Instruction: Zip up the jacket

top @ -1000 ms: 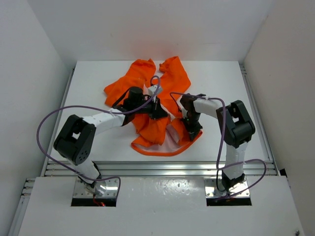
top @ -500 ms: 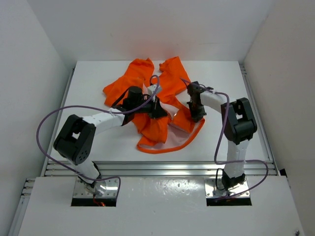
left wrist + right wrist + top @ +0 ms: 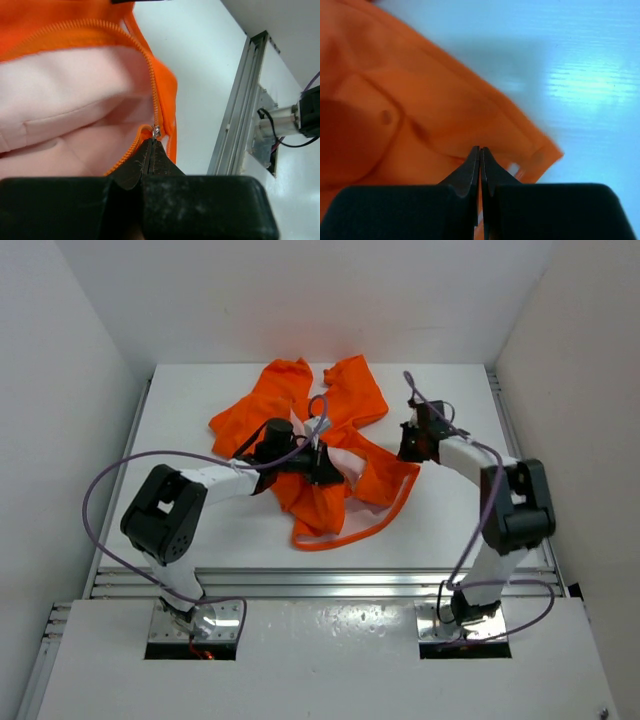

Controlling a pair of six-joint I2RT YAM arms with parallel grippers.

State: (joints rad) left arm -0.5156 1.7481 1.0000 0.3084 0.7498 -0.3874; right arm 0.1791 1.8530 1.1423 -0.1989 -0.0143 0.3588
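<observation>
2 grippers are on the jacket (image 3: 340,405), which lies rumpled in the middle of the table (image 3: 200,530). It is mostly orange side up, with pale pink lining (image 3: 75,100) showing where the front falls open.

Your left gripper (image 3: 151,150) is pressed fully closed. The small silver zipper slider (image 3: 156,131) sits right at its tips, pinched there. From that point 1 row of orange zipper teeth (image 3: 152,95) climbs away along the edge of the lining.

Your right gripper (image 3: 480,150) is also closed with no gap you can see, nipping orange cloth close to a hem corner that rests on the white surface. Left of it is a pocket flap with 1 snap (image 3: 385,117).

From overhead, the left gripper is over the jacket's centre and the right one is at its right edge, with the cloth drawn out toward it. The 2 are well apart.
</observation>
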